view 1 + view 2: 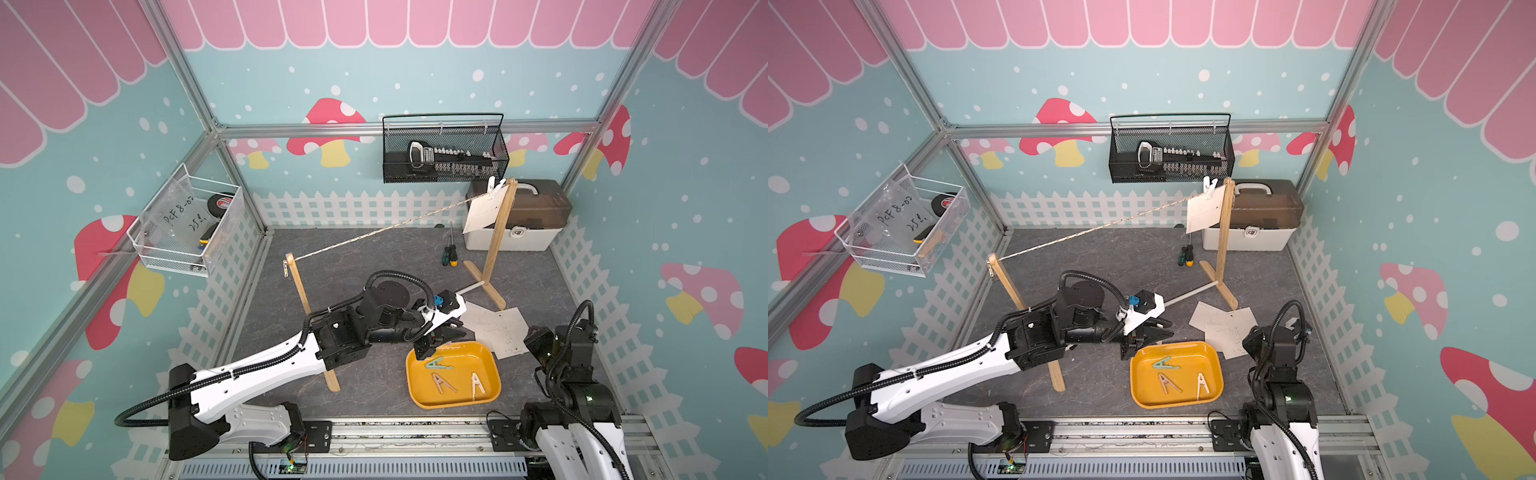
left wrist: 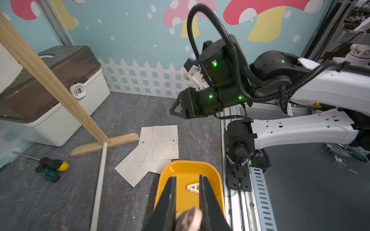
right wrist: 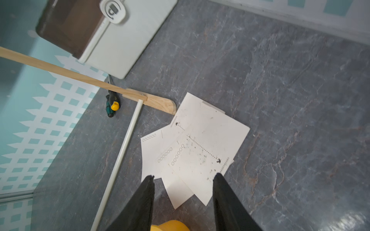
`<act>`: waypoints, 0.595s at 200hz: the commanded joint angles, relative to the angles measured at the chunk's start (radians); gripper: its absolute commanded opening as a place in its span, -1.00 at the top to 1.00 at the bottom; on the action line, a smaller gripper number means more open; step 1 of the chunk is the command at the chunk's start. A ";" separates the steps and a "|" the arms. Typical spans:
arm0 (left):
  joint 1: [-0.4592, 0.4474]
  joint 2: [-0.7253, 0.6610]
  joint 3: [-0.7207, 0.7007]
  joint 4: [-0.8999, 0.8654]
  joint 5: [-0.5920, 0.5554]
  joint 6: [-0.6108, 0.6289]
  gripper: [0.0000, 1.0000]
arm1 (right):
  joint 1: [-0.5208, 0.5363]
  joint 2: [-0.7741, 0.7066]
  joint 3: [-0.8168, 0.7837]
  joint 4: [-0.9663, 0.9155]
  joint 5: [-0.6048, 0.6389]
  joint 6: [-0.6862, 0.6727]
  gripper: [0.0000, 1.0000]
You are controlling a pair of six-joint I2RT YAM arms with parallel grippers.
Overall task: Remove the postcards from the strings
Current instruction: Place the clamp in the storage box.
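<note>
One thin white printed postcard (image 1: 482, 212) hangs on the beige-and-white twisted twine (image 1: 374, 233), pinned by a white plastic clothespin (image 1: 492, 188) hard against the far light wooden post (image 1: 500, 232). The other white cards lie in a loose overlapping pile (image 3: 196, 148) on the grey tabletop (image 3: 290, 100), by that post's foot. The right gripper (image 3: 183, 177) has its jaws partly open with nothing between them, hovering over the near edge of the pile. The left gripper (image 2: 187, 177) has its jaws nearly closed on a blurred pinkish object (image 2: 188, 218), probably a clothespin, above the yellow plastic tray (image 2: 186, 170). Key geometry: the hanging postcard is up and away from both grippers, at the twine's far end. Its top edge runs along the twine and its body drops straight down. The right arm is free. Judgement: it should climb toward the post top and approach the card from below.
</note>
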 commanded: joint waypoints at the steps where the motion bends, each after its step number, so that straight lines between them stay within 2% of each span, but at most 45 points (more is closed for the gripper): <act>1: -0.021 0.048 -0.024 -0.030 0.022 -0.015 1.00 | -0.007 -0.007 0.034 0.086 0.043 -0.110 0.05; 41: -0.049 0.141 -0.047 -0.053 -0.001 -0.002 0.94 | -0.006 0.017 0.055 0.138 0.046 -0.168 0.05; 70: -0.052 0.195 -0.056 -0.045 -0.010 0.006 0.37 | -0.006 0.044 0.067 0.190 0.031 -0.188 0.04; 91: -0.051 0.205 -0.089 0.027 -0.077 0.011 0.17 | -0.006 0.083 0.076 0.274 -0.037 -0.219 0.04; 119: -0.042 0.205 -0.115 0.114 -0.140 0.010 -0.19 | -0.006 0.133 0.092 0.459 -0.215 -0.280 -0.02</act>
